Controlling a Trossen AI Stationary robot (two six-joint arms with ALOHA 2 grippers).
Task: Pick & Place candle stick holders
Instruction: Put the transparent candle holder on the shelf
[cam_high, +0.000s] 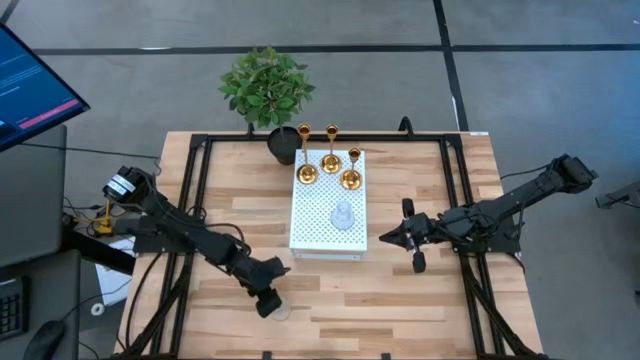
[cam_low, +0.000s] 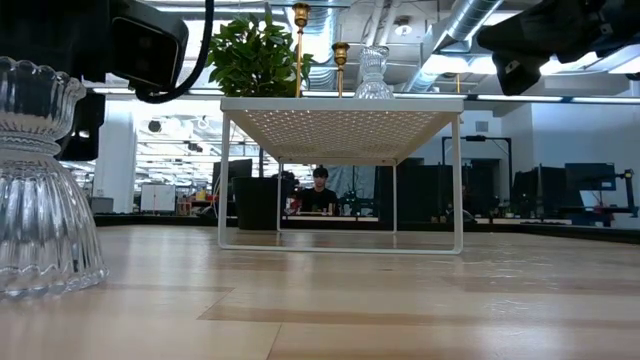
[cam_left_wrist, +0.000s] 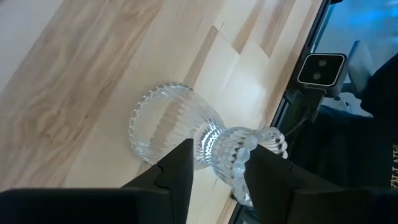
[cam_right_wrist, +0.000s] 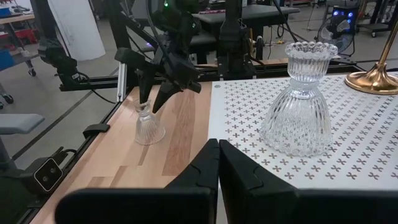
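Left gripper (cam_left_wrist: 214, 165) fingers apart round glass holder (cam_left_wrist: 186, 134); right gripper (cam_right_wrist: 217, 163) closed; no legible writing

low view crops the near glass holder (cam_low: 40, 180) at the left edge.

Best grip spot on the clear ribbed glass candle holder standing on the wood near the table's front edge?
Likely the narrow waist of the clear ribbed glass candle holder, between flared base and scalloped cup. It stands upright, so come from above. The left gripper already hangs there, its open fingers either side of that waist. The right gripper waits shut by the white perforated board.
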